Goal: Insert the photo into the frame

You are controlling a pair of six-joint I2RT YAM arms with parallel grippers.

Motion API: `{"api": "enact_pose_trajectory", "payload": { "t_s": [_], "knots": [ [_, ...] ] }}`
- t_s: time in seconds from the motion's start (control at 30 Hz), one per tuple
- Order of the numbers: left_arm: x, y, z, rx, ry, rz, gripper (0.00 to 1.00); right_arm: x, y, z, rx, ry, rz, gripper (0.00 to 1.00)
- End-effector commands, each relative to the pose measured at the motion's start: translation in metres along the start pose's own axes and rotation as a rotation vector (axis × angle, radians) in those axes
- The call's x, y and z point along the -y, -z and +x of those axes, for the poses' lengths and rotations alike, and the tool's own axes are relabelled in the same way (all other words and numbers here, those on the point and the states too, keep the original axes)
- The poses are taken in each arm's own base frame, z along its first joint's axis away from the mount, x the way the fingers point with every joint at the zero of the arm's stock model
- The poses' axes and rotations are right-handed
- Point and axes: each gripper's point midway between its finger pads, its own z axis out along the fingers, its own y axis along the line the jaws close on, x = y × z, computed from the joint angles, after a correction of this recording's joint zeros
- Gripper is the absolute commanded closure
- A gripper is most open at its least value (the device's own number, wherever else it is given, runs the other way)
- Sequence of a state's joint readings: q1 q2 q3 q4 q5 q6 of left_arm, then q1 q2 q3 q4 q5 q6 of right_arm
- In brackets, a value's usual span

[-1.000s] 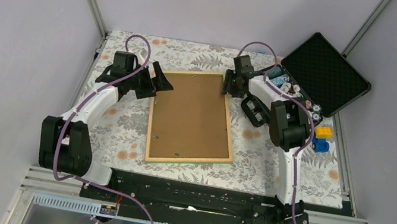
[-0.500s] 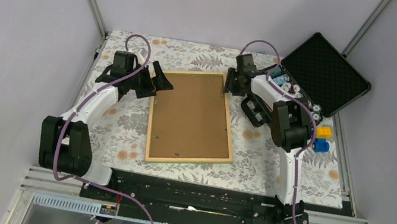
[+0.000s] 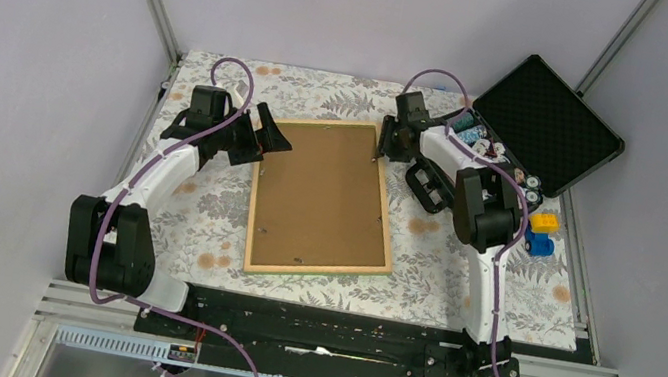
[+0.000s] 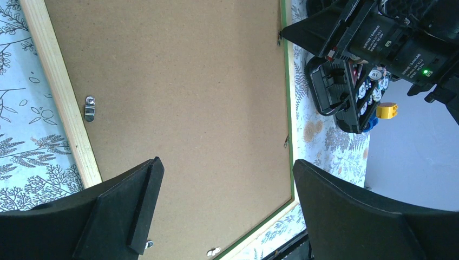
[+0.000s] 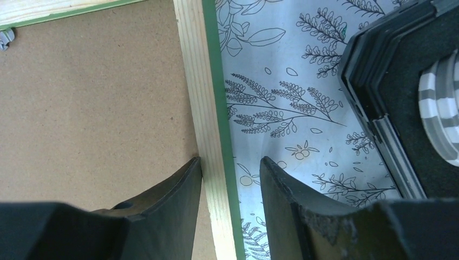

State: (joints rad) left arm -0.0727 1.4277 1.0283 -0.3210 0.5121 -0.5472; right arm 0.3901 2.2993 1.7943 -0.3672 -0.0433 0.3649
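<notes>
The frame (image 3: 386, 227) lies face down on the flowered cloth, its brown fibreboard backing (image 3: 320, 197) facing up inside the light wood rails. The photo is hidden. My right gripper (image 3: 383, 144) stands astride the frame's right rail (image 5: 197, 81) near the far right corner. In the right wrist view (image 5: 230, 160) one finger touches the rail's inner side over the backing and the other stands a little off the green edge, so it is open. My left gripper (image 3: 266, 142) hovers wide open at the far left corner, over the backing (image 4: 226, 162), holding nothing.
An open black case (image 3: 548, 121) with striped chips (image 3: 483, 146) stands at the far right, close to the right arm. A black tray-like part (image 3: 430, 185) lies beside the frame's right rail. Yellow (image 3: 544, 222) and blue (image 3: 539, 243) blocks sit near the right edge.
The right gripper's jaws have narrowed around the frame's right rail and its wrist has shifted slightly. The left arm and the frame have not moved.
</notes>
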Motion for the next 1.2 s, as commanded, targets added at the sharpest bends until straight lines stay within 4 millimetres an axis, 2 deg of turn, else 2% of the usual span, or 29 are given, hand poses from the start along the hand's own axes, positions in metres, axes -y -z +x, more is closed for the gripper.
{"api": "enact_pose_trajectory", "payload": {
  "t_s": [0.0, 0.07, 0.17, 0.33, 0.43, 0.53, 0.83, 1.17],
  "knots": [
    [0.021, 0.010, -0.016, 0.061, -0.051, 0.055, 0.01, 0.045, -0.015, 0.018, -0.042, 0.011, 0.225, 0.51],
    [0.021, 0.010, -0.016, 0.062, -0.052, 0.057, 0.01, 0.054, -0.009, 0.019, -0.039, 0.003, 0.278, 0.60],
    [0.021, 0.009, -0.015, 0.060, -0.050, 0.061, 0.01, 0.041, 0.001, 0.017, -0.028, -0.026, 0.216, 0.64],
    [0.020, 0.010, -0.016, 0.064, -0.052, 0.057, 0.01, 0.008, 0.029, -0.013, 0.033, -0.041, 0.079, 0.61],
    [0.020, 0.010, -0.016, 0.064, -0.052, 0.057, 0.01, -0.001, 0.053, -0.032, 0.096, -0.036, 0.054, 0.58],
    [0.021, 0.010, -0.016, 0.065, -0.053, 0.059, 0.01, -0.009, 0.062, -0.037, 0.115, -0.026, 0.013, 0.55],
    [0.022, 0.010, -0.016, 0.065, -0.054, 0.061, 0.01, -0.017, 0.040, -0.021, 0.039, -0.025, -0.043, 0.49],
    [0.022, 0.011, -0.016, 0.066, -0.055, 0.062, 0.01, -0.009, 0.019, -0.011, 0.005, -0.024, -0.013, 0.49]
  ]
}}
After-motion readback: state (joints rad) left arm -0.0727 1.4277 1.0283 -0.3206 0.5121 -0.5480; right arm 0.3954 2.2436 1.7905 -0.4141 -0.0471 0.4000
